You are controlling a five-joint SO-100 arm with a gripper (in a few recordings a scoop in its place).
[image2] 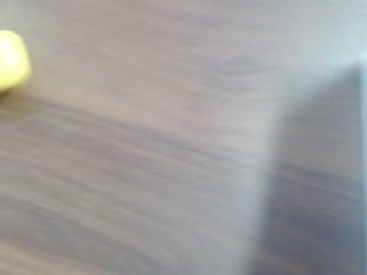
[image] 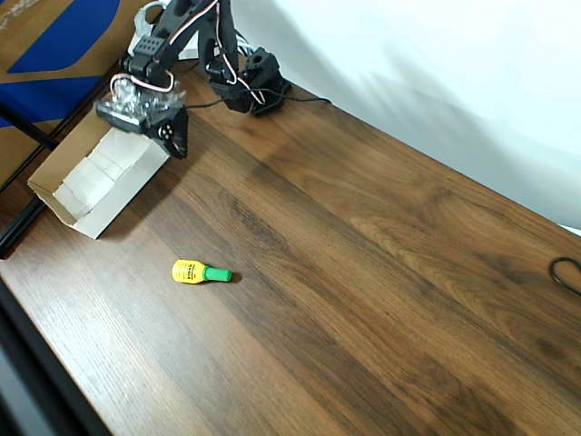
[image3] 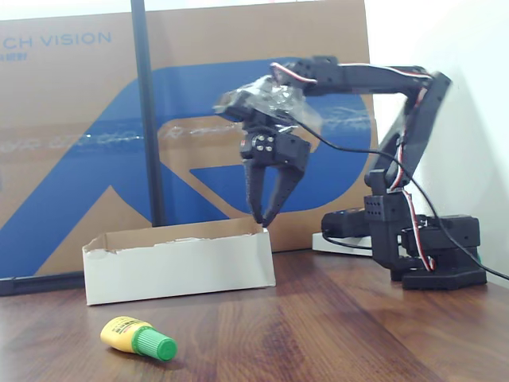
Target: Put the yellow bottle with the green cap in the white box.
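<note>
Lying on its side on the wooden tabletop (image: 381, 272), the yellow bottle with the green cap (image: 201, 272) is being seen in the overhead view well apart from the gripper and near the white box, with its cap pointing right. In the fixed view the yellow bottle with the green cap (image3: 137, 337) is being shown in front of the box's long wall, cap toward the lower right; its printed label is too small to be read. In the wrist view a blurred yellow shape, cut off by the left edge, is being taken for the bottle (image2: 11, 60); the wood grain is smeared, and a grey patch at the right cannot be made out.

To the left in the overhead view, the white box (image: 68, 195) is being partly covered at its far end by the arm's head. In the fixed view the white box (image3: 179, 267) is being shown from the side, so its inside is hidden.

Above the box's right end, the gripper (image3: 267, 215) is being held in the air, pointing down, its two fingers drawn to a narrow V with the tips together and nothing between them. In the overhead view the gripper (image: 174, 136) is being seen foreshortened. Clear plastic is wrapped around the wrist.

Behind, a brown-and-blue cardboard sheet (image3: 71, 151) is being cut off at the left edge, its lettering only partly legible.
</note>
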